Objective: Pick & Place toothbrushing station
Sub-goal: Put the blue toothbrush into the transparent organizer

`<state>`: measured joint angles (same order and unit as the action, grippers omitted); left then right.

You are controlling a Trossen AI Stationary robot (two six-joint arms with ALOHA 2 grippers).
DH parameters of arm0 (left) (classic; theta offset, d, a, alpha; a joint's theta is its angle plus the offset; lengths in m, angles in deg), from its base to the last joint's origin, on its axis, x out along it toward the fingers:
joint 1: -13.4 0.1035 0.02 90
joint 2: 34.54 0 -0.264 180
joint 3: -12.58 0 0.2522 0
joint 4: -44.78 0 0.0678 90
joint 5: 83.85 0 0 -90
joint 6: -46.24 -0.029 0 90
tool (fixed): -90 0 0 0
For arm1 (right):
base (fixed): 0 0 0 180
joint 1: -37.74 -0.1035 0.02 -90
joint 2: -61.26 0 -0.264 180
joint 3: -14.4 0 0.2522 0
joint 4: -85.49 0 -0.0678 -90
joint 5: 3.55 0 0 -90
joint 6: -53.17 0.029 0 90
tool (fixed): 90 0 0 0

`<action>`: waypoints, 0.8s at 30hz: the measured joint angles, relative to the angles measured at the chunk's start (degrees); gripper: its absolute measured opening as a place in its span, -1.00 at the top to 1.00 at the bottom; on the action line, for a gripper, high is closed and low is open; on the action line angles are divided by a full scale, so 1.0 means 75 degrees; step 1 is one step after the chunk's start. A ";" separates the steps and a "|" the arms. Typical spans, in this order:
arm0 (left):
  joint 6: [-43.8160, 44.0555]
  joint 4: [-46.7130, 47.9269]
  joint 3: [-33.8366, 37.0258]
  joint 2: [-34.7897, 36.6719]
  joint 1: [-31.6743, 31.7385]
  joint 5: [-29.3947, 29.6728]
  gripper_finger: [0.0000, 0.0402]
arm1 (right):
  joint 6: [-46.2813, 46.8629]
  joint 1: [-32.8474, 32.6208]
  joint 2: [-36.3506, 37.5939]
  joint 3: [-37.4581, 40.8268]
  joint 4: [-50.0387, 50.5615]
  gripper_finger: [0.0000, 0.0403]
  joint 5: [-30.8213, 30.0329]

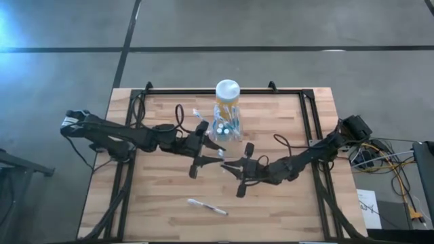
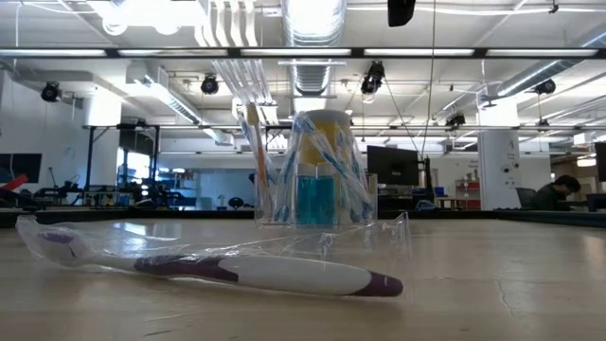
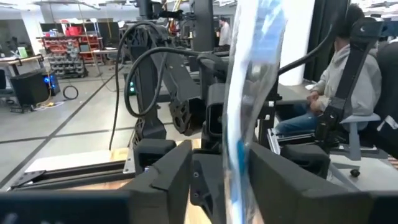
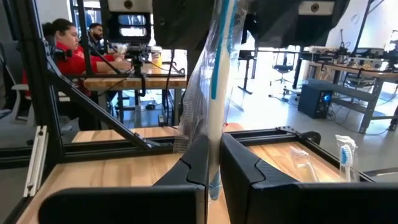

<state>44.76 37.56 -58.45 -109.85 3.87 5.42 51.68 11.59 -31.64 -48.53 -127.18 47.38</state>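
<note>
Two pincers met mid-bench over one wrapped toothbrush.
Right pincer clamped the wrapped toothbrush (image 4: 219, 81), left pincer open around it; toothbrushing station (image 1: 226, 127) stood behind on the wooden bench (image 1: 163, 210), beside the yellow jar (image 1: 227, 95). Another toothbrush (image 2: 256, 273) lay near; seated people (image 4: 65, 46) beyond.

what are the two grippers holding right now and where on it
Only the right gripper grips the plastic-wrapped toothbrush: the right gripper is shut on its lower end, the left gripper open around the wrapper.

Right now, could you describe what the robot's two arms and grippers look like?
Both arms are dark and slim-jointed, with black cables looping along them. The left gripper and right gripper each have two black, angular, wedge-shaped fingers. The left arm's base bears a pale marking.
</note>
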 joint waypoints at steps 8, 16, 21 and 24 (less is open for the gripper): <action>-0.0220 0.0011 0.0015 0.0012 -0.0006 -0.0459 0.89 | 0.0208 0.0085 0.0000 0.0003 0.0171 0.78 -0.0041; -0.0482 0.0484 0.0035 0.0785 0.0005 -0.0606 0.89 | 0.0327 -0.0299 0.0261 0.0009 0.0616 0.30 -0.0499; -0.0676 0.1633 0.0105 0.1789 0.0005 -0.0556 0.89 | 0.0310 -0.0631 0.0626 0.0015 0.1250 0.19 -0.1061; -0.0684 0.1943 0.0483 0.2391 0.0005 -0.0440 0.89 | 0.0492 -0.0808 0.0847 0.0022 0.1828 0.18 -0.1075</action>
<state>39.63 52.14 -54.83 -91.92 3.91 2.12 55.37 5.52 -25.29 -48.37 -113.47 39.32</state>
